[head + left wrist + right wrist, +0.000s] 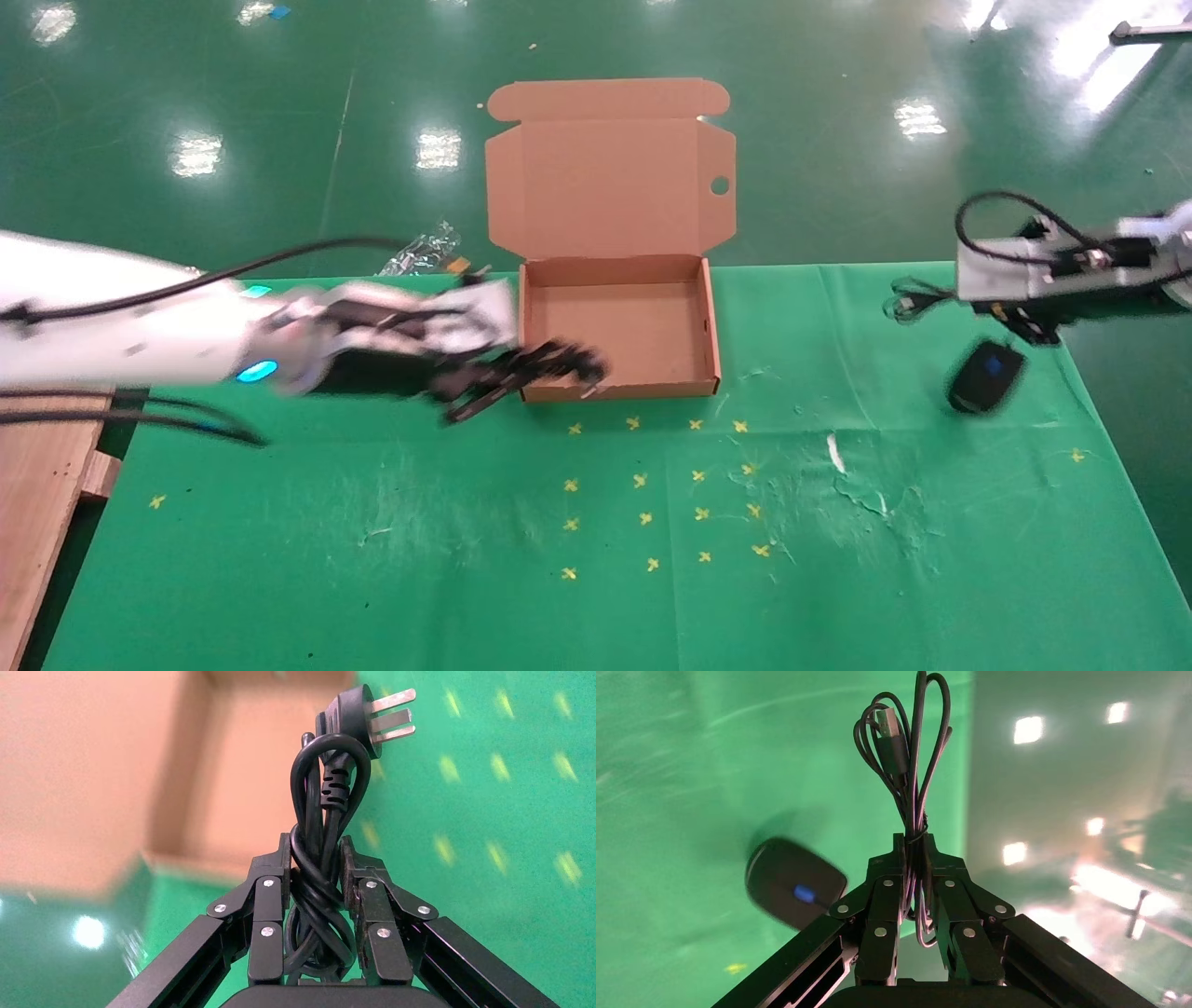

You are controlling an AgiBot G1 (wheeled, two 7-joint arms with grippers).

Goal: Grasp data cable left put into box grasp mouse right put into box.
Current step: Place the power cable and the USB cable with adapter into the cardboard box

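Left of the box (pixel 618 321), the left gripper (pixel 315 860) is clamped on the twisted data cable (pixel 325 804), its pronged plug reaching over the box's near-left corner. The box sits open on the green cloth (pixel 596 540), lid standing behind it. Well to the box's right, the right gripper (pixel 916 855) pinches the mouse's bundled thin cord (pixel 905 755), and the mouse (pixel 985 376) dangles beneath it, near the cloth's right edge.

A robot test hall: glossy green floor (pixel 233 84) mirroring ceiling lights, and a cloth-covered counter (pixel 372 559) marked with yellow crosses (pixel 652 485).
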